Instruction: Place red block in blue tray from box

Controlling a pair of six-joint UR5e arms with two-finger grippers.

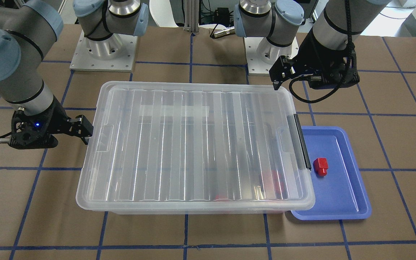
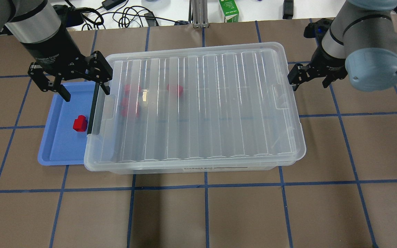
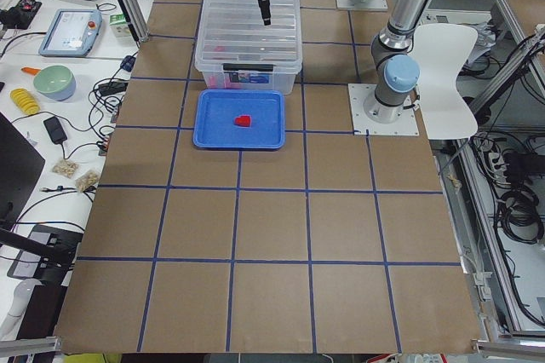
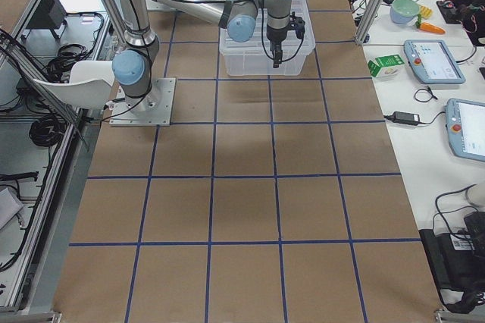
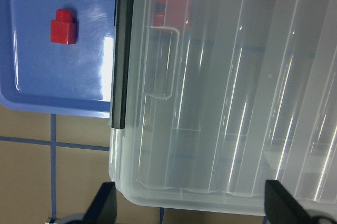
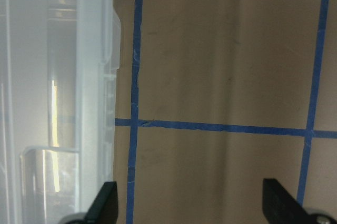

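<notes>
A red block (image 2: 80, 123) lies in the blue tray (image 2: 59, 148), which sits against the box's short side. It also shows in the front view (image 1: 320, 166) and the left wrist view (image 5: 63, 26). The box (image 2: 202, 103) is a clear bin with its ribbed lid on and a black latch bar (image 2: 92, 110) on the tray side. Several more red blocks (image 2: 175, 89) show blurred through the lid. My left gripper (image 2: 84, 90) is open and empty, above the box's far corner and the tray's far end. My right gripper (image 2: 308, 82) is open and empty beside the box's opposite short side.
The tray (image 1: 341, 195) lies partly under the box's rim (image 1: 303, 202). Both arm bases (image 1: 103, 54) stand behind the box in the front view. A green carton (image 2: 228, 10) and cables lie beyond the table's far edge. Blue tape lines grid the brown tabletop.
</notes>
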